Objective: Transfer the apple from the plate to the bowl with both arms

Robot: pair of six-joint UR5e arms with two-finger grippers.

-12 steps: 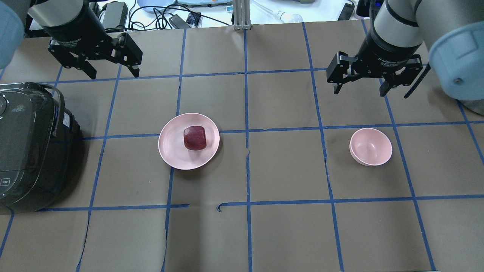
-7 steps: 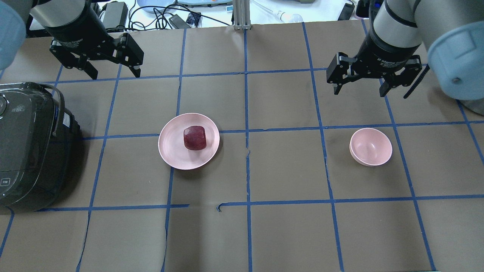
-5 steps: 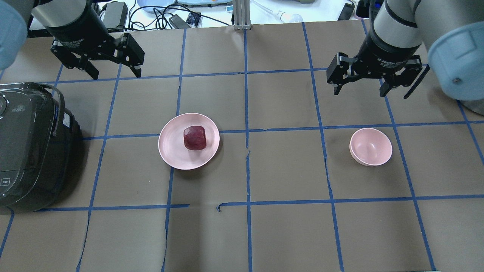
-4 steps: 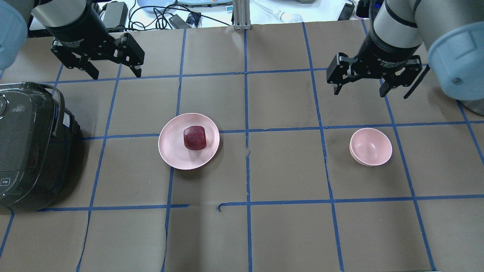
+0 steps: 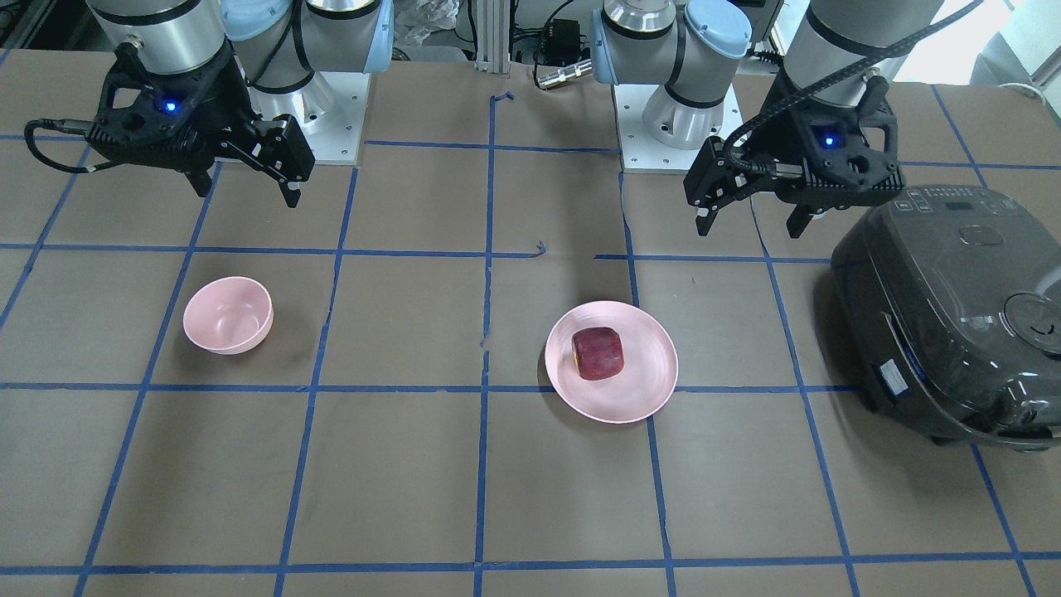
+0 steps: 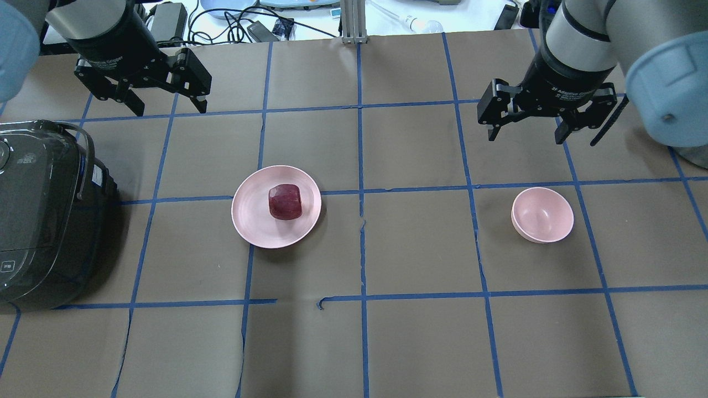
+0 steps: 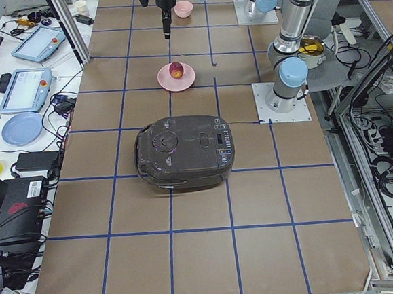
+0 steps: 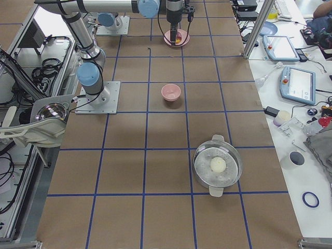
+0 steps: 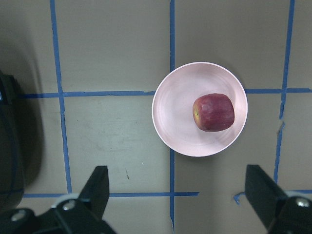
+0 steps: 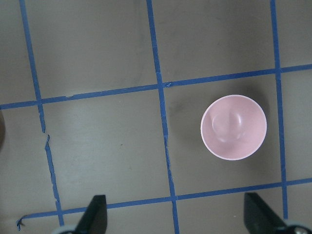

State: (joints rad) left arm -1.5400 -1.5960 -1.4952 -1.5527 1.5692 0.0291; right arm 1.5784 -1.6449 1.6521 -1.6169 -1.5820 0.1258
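The dark-red apple [image 6: 285, 202] lies on the pale-pink plate [image 6: 251, 221], left of the table's middle; it also shows in the front view [image 5: 598, 353] and the left wrist view [image 9: 213, 112]. The small pink bowl [image 6: 542, 214] stands empty on the right and shows in the right wrist view [image 10: 234, 126]. My left gripper [image 6: 167, 108] is open and empty, held high beyond the plate and to its left. My right gripper [image 6: 525, 136] is open and empty, held high beyond the bowl.
A dark rice cooker [image 6: 44, 215] stands at the left edge, left of the plate. A metal pot [image 8: 218, 166] with a glass lid sits toward the table's right end. Cables and devices lie past the far edge.
Both grippers have shifted only a few pixels. The apple, the plate and the bowl have not moved.
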